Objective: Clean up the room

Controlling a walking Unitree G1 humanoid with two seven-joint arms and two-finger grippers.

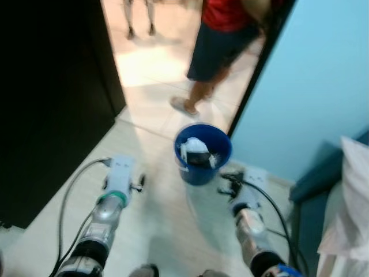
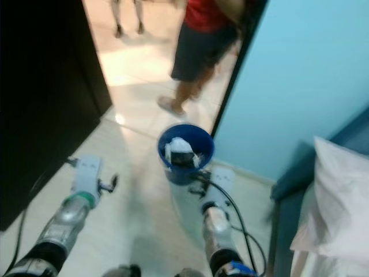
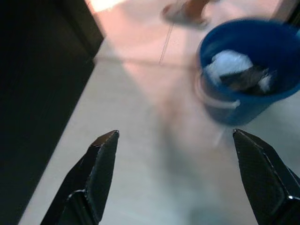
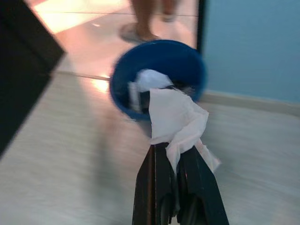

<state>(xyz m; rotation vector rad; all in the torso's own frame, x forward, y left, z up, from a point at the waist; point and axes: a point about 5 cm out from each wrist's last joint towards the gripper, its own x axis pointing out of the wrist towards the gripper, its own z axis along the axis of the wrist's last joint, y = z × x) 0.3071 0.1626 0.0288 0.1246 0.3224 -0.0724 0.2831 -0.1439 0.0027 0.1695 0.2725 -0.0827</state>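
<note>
Two silver metal arms, the left (image 1: pixel 104 216) with a teal ring behind a pale grey wrist block, the right (image 1: pixel 249 222) with blue trim. Black cables trail both. Each gripper's two fingers (image 3: pixel 96 176) are long, black and tapering.

Both arms reach forward, left claw (image 3: pixel 174 140) spread wide, right claw (image 4: pixel 174 152) pinched closed

Blue bucket (image 1: pixel 203 154) holding white and dark scraps; white tissue (image 4: pixel 177 121) in black fingers (image 4: pixel 150 187); pale beige floor (image 1: pixel 155 225); light-blue wall (image 1: pixel 323 75); person's red top (image 1: pixel 226 14), dark shorts.
</note>
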